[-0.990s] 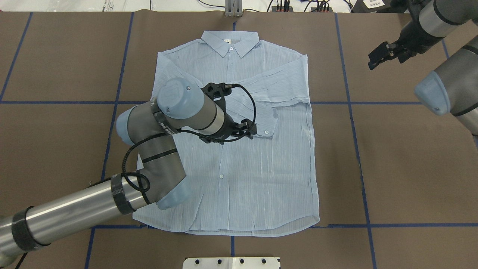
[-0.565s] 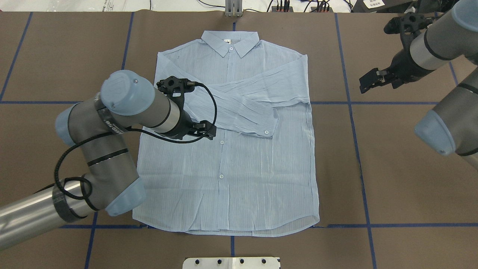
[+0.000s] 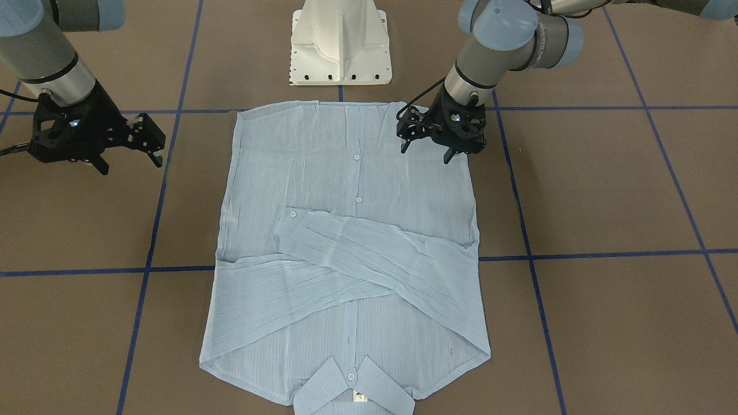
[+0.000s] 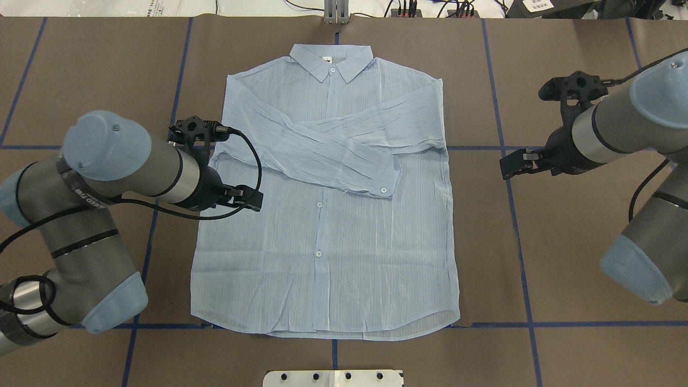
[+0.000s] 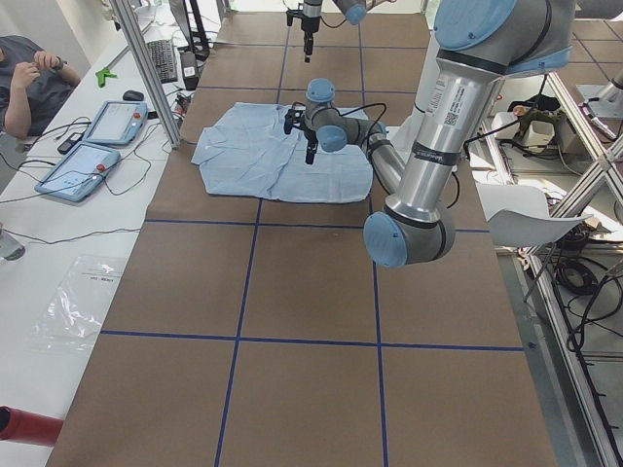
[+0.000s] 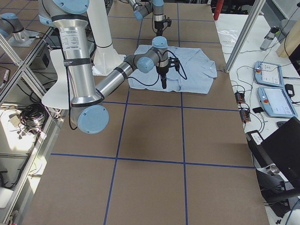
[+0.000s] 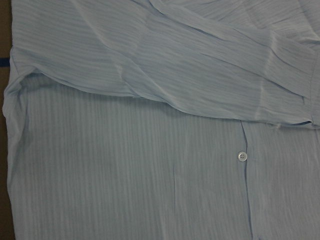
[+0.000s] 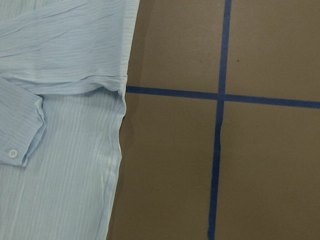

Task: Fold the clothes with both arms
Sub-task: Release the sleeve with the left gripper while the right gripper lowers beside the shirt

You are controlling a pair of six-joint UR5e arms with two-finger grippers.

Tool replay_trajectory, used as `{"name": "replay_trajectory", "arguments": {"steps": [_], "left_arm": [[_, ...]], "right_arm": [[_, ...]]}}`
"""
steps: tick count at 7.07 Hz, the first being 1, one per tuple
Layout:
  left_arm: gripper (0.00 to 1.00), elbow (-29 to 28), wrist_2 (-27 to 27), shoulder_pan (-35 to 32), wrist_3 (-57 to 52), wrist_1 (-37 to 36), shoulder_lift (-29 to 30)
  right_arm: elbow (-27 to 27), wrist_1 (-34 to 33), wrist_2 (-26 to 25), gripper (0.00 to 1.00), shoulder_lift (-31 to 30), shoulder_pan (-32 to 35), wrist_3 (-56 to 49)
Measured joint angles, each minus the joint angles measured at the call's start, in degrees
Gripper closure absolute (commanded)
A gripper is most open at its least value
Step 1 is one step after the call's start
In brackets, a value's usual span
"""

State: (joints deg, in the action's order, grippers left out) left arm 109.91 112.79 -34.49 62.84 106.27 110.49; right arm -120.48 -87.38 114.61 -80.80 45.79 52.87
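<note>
The pale blue striped shirt (image 4: pixel 333 258) lies flat, front up, collar (image 4: pixel 330 59) at the far side, both sleeves crossed over the chest, one cuff (image 4: pixel 384 183) on top. It also shows in the front view (image 3: pixel 346 173). My left gripper (image 4: pixel 251 197) hangs open and empty above the shirt's left edge, seen in the front view (image 3: pixel 425 154) too. My right gripper (image 4: pixel 508 165) is open and empty above bare table right of the shirt, also in the front view (image 3: pixel 131 165). The left wrist view shows shirt front (image 7: pixel 125 175); the right wrist view shows the shirt's edge (image 8: pixel 65 50).
The brown table cover (image 4: pixel 580 242) carries blue tape lines (image 4: pixel 505 148). The white mounting pedestal (image 3: pixel 340 46) stands at the near edge behind the hem. A metal post (image 4: pixel 336 13) and cables sit beyond the collar. A person (image 5: pixel 24 78) and tablets (image 5: pixel 112 122) are at the operators' bench.
My left arm has drawn back from the middle of the shirt to its left edge. My right arm has come down and inward toward the shirt's right side. The shirt has not moved.
</note>
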Motion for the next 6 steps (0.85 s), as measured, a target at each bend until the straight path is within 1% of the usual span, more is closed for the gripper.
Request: {"name": "replay_trajectory", "arguments": {"steps": [2,3,5,6], "left_arm": [[0.0,5.1,0.1,0.0,-0.2,0.5,-6.7],[0.0,6.6,0.1,0.0,-1.1,0.8,-9.1],[0.0,8.4,0.1,-0.1,-4.9,2.1,-13.6],[0.0,8.6,0.1,-0.1,-6.3,5.7,-17.3]], "right_arm": [[-3.5,0.8,-2.7,0.0,-2.6,-4.4,5.0],[-4.5,2.0,-3.6,0.0,-4.0,-6.0,6.7],[-5.4,4.2,-7.7,0.0,-5.8,-10.6,11.6],[-6.0,4.6,-9.4,0.0,-6.2,-12.9,14.0]]}}
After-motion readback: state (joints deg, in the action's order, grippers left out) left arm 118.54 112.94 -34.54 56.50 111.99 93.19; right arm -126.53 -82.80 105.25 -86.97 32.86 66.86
